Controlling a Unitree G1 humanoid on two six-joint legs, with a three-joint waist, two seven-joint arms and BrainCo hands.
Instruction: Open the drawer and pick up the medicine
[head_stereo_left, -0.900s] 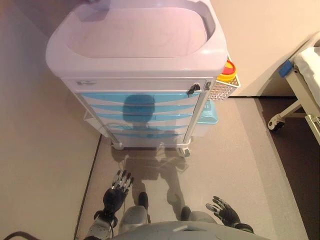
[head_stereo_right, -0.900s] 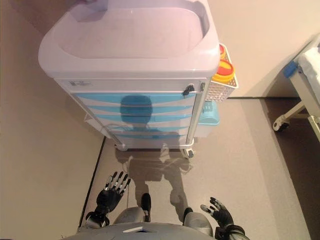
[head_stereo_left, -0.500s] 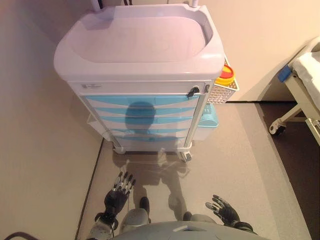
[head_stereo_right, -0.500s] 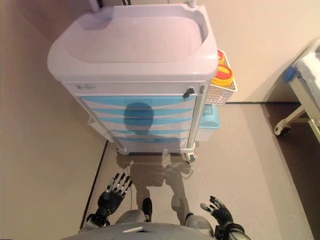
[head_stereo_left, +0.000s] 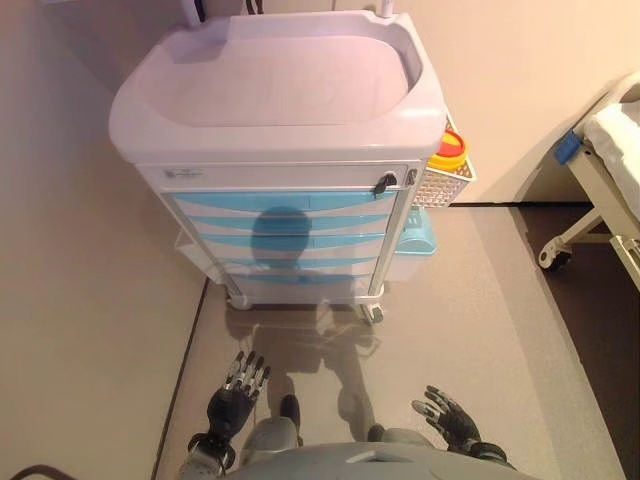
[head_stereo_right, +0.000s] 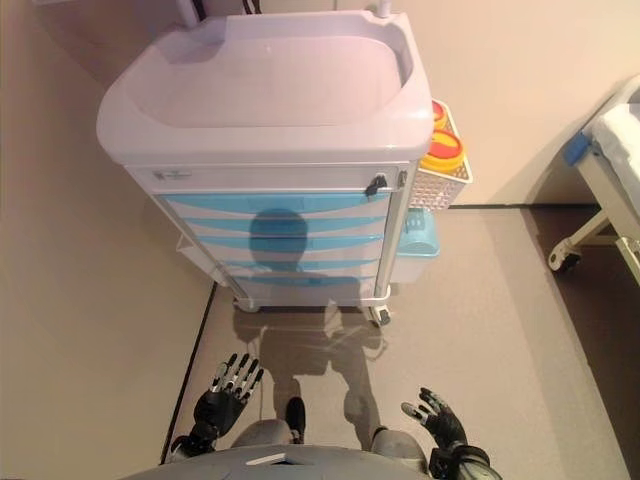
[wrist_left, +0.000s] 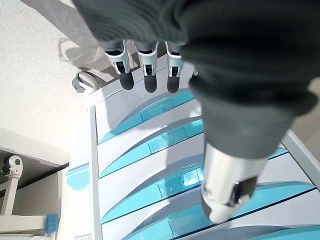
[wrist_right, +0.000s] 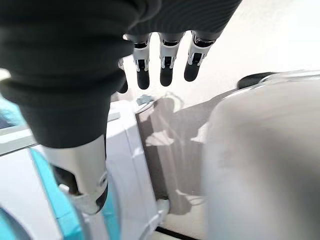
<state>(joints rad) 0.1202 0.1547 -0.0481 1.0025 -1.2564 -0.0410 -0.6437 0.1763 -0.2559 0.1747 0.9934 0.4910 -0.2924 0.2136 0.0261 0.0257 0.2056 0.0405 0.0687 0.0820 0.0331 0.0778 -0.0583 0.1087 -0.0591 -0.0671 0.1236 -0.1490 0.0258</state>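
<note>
A clinical ward or treatment room. A wheeled medical cart (head_stereo_left: 280, 120) with a white tray top and stacked blue drawers (head_stereo_left: 285, 235) stands against a beige wall; a side basket (head_stereo_left: 445, 180) holds a yellow red-lidded container (head_stereo_left: 450, 152); a castered hospital bed (head_stereo_left: 600, 170) stands nearby.

The wheeled plastic medical cart (head_stereo_left: 280, 90) is pale lilac-white on top, with curved sky-blue bands across its white drawer fronts (head_stereo_left: 285, 235). A white perforated side basket (head_stereo_left: 440, 182) holds a yellow container with a red lid (head_stereo_left: 450, 152). The floor (head_stereo_left: 480, 320) is beige-grey.
</note>
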